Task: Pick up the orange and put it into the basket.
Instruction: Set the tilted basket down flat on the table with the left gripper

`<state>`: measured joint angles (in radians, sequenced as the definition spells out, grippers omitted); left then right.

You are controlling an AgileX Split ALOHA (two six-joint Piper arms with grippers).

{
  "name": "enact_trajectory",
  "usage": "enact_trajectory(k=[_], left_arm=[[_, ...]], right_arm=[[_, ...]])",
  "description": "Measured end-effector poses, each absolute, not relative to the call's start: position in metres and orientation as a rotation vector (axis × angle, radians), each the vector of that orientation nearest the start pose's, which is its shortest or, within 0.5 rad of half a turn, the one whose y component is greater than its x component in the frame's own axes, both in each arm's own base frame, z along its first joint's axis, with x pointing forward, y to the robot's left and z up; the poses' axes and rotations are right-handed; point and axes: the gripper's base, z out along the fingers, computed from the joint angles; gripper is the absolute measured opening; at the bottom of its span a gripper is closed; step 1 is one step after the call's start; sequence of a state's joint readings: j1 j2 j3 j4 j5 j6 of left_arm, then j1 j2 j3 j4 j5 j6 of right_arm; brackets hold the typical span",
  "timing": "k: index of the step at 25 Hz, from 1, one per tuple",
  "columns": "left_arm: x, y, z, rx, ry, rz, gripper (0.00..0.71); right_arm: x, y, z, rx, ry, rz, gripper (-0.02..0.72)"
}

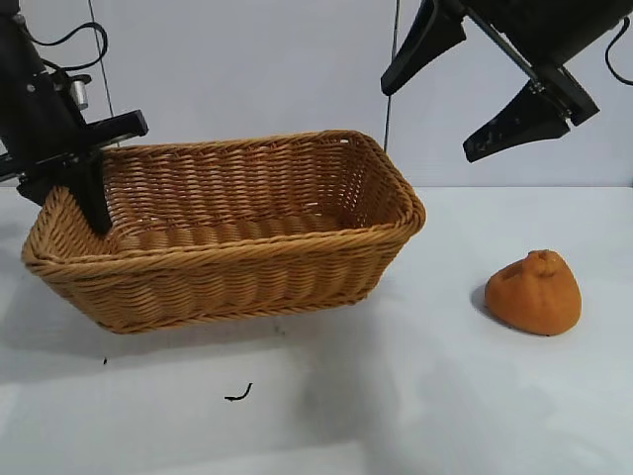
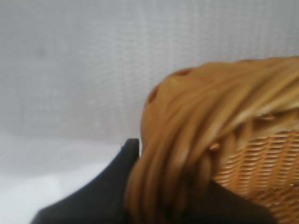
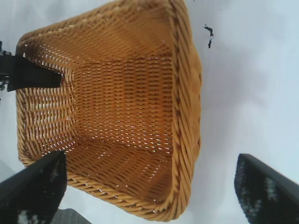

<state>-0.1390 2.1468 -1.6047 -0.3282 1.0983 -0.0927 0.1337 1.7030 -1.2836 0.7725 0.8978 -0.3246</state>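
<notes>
The orange (image 1: 534, 293), a lumpy dull-orange fruit with a knobby top, sits on the white table at the right, well apart from the basket. The tan wicker basket (image 1: 227, 282) is held up off the table at the left with nothing inside it. My left gripper (image 1: 84, 198) is shut on the braided rim (image 2: 201, 140) at the basket's left end, with one black finger (image 2: 112, 186) against the weave. High above the table, my right gripper (image 1: 435, 117) hangs open between basket and orange. From there it looks down into the basket (image 3: 184, 93). The orange is out of both wrist views.
A small black mark (image 1: 238, 394) lies on the white table in front of the basket. The left arm's finger (image 3: 32, 77) shows at the basket's far end in the right wrist view. A pale wall stands behind the table.
</notes>
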Motion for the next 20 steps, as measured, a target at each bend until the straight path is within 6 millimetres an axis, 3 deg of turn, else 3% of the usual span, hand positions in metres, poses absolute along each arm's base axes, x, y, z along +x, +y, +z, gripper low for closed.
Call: enact_trajectory(k=[6,15,20], left_arm=[[0.420,-0.102,0.143,-0.064,3.158,-0.459,0.105],[0.427,-0.103,0.124,-0.045,3.153,-0.449,0.105],[0.428,-0.103,0.123,-0.044,3.145,-0.449,0.105]], right_arm=[[0.347,0.097,0.270,-0.085,2.615,0.881,0.696],[0.347,0.097,0.270,-0.086,2.616,0.881,0.696],[0.347,0.097,0.270,-0.086,2.616,0.881,0.696]])
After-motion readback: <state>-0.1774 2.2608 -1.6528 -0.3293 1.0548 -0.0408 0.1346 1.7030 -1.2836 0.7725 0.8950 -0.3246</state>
